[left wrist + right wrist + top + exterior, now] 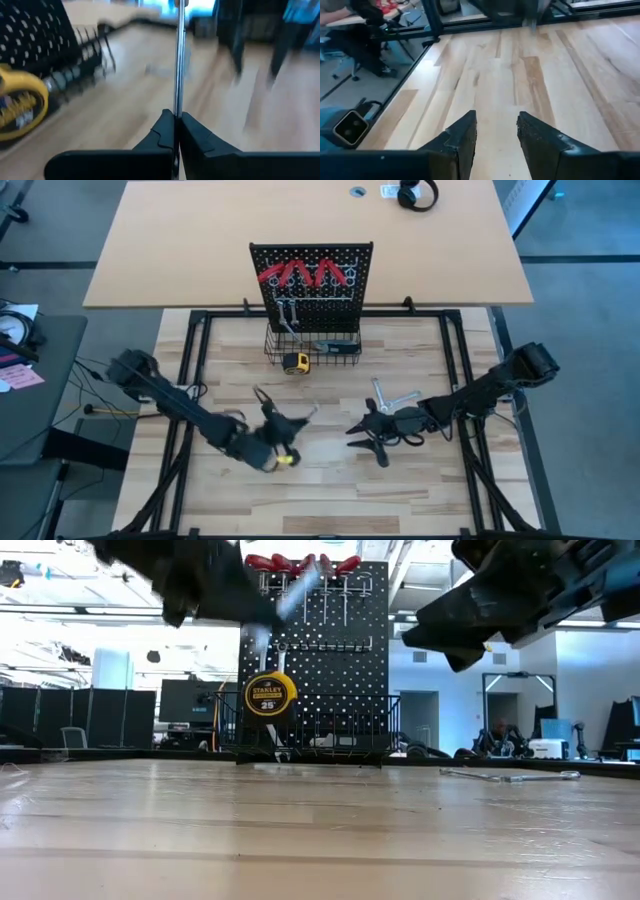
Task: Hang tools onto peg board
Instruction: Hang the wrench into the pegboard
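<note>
The black peg board [310,280] stands at the table's far side, with red-handled pliers [305,275] and silver wrenches [288,315] hanging on it and a wire basket [318,345] at its base. My left gripper [288,423] is in front of it, left of centre, shut on a slim silver wrench [178,60], above the table. My right gripper [362,437] is open and empty, right of centre, also above the table [497,130]. Two more wrenches [395,395] lie flat on the table behind it. My left gripper pinches one end of the wrench's shaft [178,111] between its two fingers. The fingers lie along the wrench, which sticks straight out past the fingertips. The wrench is lifted clear of the table, its free end [300,590] toward the peg board.
A yellow tape measure [295,363] sits just in front of the basket's left end; it also shows in the left wrist view [20,107]. A black frame [195,330] borders the wooden work surface. Bare wood lies between the grippers and the near edge.
</note>
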You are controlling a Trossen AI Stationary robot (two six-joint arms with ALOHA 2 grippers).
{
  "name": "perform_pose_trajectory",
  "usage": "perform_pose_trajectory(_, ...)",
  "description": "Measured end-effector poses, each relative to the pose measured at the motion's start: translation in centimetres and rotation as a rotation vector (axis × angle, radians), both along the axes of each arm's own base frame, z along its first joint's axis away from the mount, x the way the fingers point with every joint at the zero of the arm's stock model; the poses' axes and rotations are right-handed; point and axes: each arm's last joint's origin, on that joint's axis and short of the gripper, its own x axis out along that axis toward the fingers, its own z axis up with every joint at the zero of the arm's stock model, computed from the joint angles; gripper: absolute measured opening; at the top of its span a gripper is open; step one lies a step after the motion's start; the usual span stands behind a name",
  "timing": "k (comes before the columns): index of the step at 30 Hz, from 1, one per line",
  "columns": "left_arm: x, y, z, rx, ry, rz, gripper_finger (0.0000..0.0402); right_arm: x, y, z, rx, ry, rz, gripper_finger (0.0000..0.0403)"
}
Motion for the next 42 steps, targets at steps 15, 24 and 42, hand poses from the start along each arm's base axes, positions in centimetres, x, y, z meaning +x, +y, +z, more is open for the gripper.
perform_pose_trajectory(15, -0.1, 14.7, 2.7, -0.297, -0.371, 0.070, 0.0000, 0.1, 0.0, 0.2, 0.004, -0.026, -0.008, 0.0139)
perform_pose_trajectory(24, -0.6, 20.1, 2.4, -0.376, -0.401, 0.160, 0.0000, 0.0, 0.0, 0.0, -0.002, -0.009, -0.007, 0.0139)
perform_pose_trajectory(42, -1.7, 24.1, 2.0, -0.433, -0.380, 0.168, 0.0000, 0.0, 0.0, 0.1, -0.001, -0.011, -0.007, 0.0139)
